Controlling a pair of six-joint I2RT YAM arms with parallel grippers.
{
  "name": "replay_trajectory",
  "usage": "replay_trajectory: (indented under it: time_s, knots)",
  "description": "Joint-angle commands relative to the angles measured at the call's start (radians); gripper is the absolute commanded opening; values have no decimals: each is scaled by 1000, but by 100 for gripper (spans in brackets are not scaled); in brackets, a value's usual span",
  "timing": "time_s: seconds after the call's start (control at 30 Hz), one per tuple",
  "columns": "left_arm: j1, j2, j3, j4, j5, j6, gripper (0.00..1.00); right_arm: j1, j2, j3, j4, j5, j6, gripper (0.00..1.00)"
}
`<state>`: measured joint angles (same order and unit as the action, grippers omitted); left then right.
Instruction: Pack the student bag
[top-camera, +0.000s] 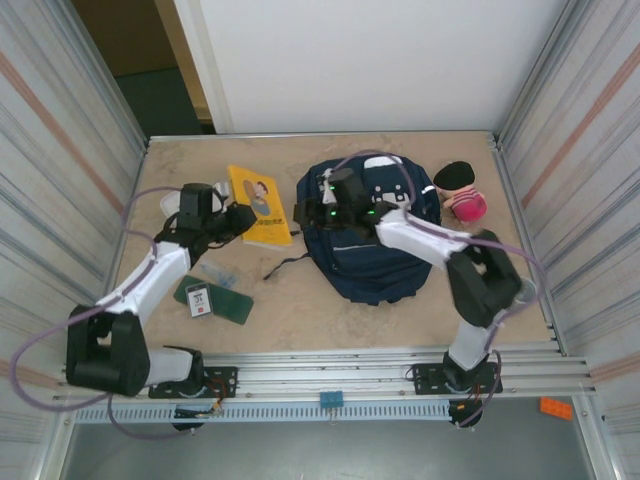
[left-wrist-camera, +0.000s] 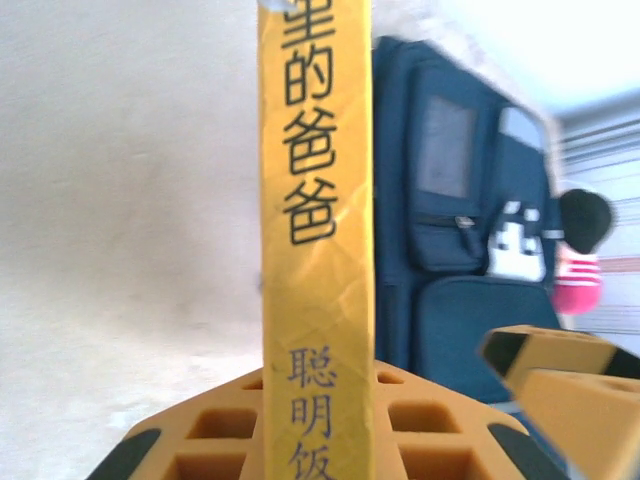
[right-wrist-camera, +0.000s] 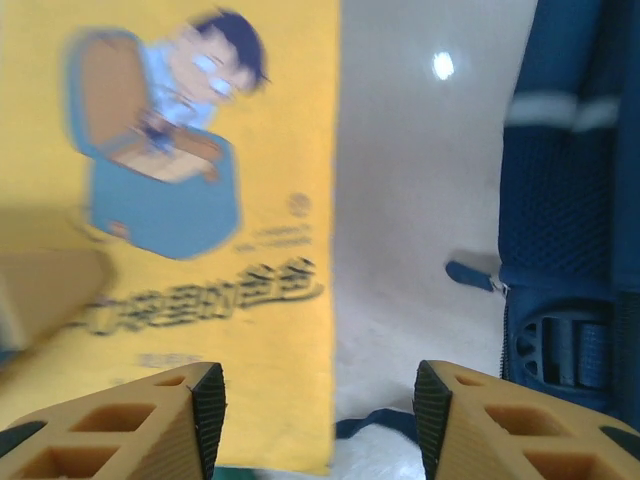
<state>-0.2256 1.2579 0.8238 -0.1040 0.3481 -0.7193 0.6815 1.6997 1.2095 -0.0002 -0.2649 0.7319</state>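
— Any writing?
— One yellow book (left-wrist-camera: 318, 250). Its spine reads "的爸爸", then "聪明". The cover title is blurred.
— Bags?
— One student bag (top-camera: 372, 245), lying mid-bench, right of the book.
— Jaws?
— Left jaws straddle the spine, both fingers (left-wrist-camera: 440, 425) touching it. Clenched or not, I can't tell. Right jaws are released and empty, parted over bare bench (right-wrist-camera: 400, 200) between book and bag.

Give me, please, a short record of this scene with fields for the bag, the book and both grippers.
student bag: navy, lying on the table, right of centre
yellow book: left of the bag, apart from it
left gripper: at the book's edge; grip unclear
right gripper: open, empty, between book and bag
other: pink-and-black item, green flat item
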Motion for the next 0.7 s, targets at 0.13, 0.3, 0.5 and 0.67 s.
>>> replay_trajectory:
  time_s: [0.13, 0.3, 0.5, 0.67]
  knots:
    - [-259, -206, -225, 474, -269, -280, 0, -6, -433, -314, 103, 125, 70, 56]
    - [-409, -247, -392, 713, -508, -436, 0, 28, -730, -559, 148, 221, 236, 61]
    - [-541, -158, -480, 918, -642, -570, 0, 102, -909, -711, 185, 292, 423, 74]
    - [-606, -62, -487, 1035, -695, -667, 0, 175, -864, -763, 298, 306, 590, 79]
